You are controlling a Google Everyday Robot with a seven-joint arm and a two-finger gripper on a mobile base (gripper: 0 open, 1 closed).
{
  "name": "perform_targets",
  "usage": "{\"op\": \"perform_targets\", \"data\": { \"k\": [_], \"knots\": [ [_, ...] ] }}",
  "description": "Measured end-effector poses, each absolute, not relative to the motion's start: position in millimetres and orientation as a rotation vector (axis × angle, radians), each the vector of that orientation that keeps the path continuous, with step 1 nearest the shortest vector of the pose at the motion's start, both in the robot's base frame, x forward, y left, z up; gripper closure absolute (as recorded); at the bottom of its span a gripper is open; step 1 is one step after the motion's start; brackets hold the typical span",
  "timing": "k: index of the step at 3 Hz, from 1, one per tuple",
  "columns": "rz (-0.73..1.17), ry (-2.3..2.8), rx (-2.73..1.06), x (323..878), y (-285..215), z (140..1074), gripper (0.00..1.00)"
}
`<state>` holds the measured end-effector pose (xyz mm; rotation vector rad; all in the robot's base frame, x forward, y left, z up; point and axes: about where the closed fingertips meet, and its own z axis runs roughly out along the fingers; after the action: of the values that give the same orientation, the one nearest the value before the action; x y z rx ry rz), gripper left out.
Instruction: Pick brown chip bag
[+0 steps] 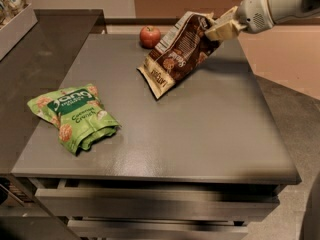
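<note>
The brown chip bag (178, 54) hangs tilted over the far middle of the grey table (200, 134). Its cream end band points down to the left and looks close to or just touching the tabletop. My gripper (220, 28) comes in from the upper right and is shut on the bag's top right corner, holding it up. The pale arm runs off the top right edge of the view.
A small red apple (149, 36) sits at the table's far edge, just left of the lifted bag. A bright green snack bag (74, 117) lies near the table's left edge. A dark counter (35, 59) adjoins the left side. Drawers sit below the table's front edge.
</note>
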<state>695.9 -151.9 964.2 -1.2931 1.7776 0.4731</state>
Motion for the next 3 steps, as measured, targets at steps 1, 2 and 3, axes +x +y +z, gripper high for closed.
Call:
{"op": "perform_targets", "data": {
  "k": [1,2,3],
  "knots": [
    [0.475,1.700,-1.339,667.4,-152.9,996.4,1.00],
    [0.468,1.637,-1.364,647.8,-155.9,1026.6,1.00],
    [0.460,1.589,-1.372,640.5,-158.0,1048.8,1.00]
  ]
}}
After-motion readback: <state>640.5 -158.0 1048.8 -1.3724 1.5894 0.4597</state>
